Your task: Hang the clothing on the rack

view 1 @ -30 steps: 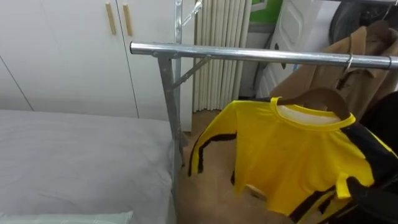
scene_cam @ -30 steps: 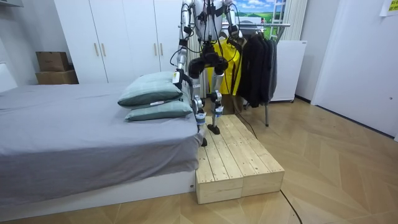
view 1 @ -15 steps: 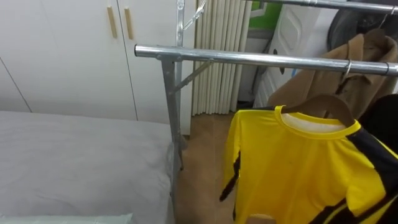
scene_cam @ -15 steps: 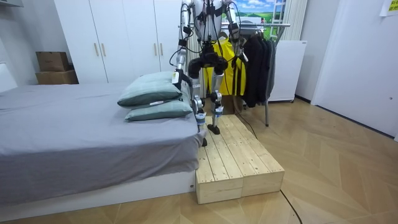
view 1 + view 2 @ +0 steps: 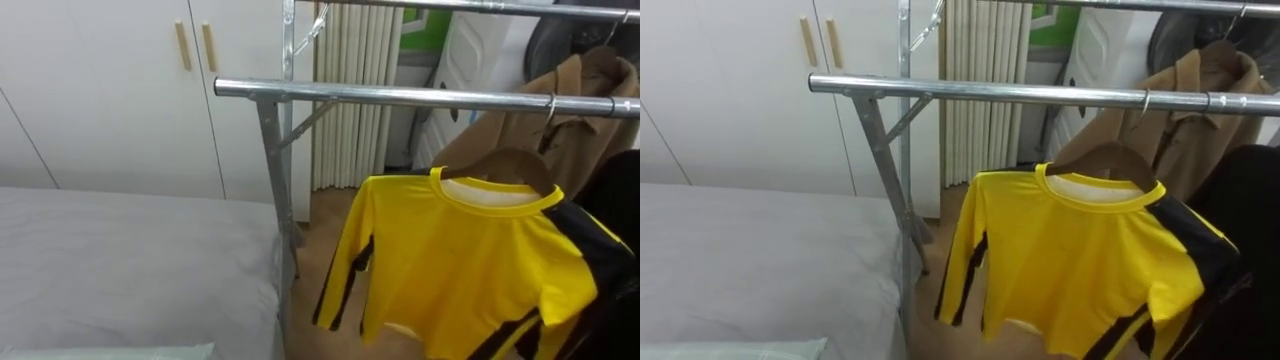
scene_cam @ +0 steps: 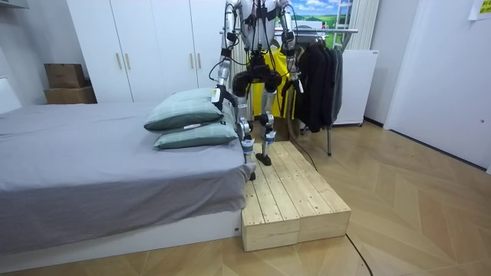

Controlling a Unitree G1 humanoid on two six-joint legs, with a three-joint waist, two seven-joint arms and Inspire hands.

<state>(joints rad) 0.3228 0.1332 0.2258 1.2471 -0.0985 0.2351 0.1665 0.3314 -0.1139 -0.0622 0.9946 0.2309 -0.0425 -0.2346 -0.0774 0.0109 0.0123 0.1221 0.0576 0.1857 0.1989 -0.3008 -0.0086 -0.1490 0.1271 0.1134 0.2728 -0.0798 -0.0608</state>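
Observation:
A yellow shirt [image 5: 470, 260] with black trim hangs on a wooden hanger [image 5: 512, 163], whose hook sits over the metal rail [image 5: 400, 97] of the clothes rack. Its left sleeve [image 5: 345, 270] dangles free over the floor. In the room view I stand on a wooden platform [image 6: 291, 199] facing the rack, with the yellow shirt [image 6: 276, 73] right in front of me. My left hand [image 6: 218, 95] hangs low by the bed's pillows. My right hand [image 6: 296, 75] is lowered beside the shirt. Neither hand touches the shirt.
A grey bed [image 5: 130, 260] lies at my left, close to the rack's upright post [image 5: 270, 180]. On the rail's right side hang a beige coat [image 5: 580, 110] and a dark garment [image 5: 615, 195]. A white wardrobe [image 5: 100, 90] stands behind.
The shirt has swung on its hanger: its left sleeve has moved out to the left and its body has turned back to face me. My right hand has dropped a long way.

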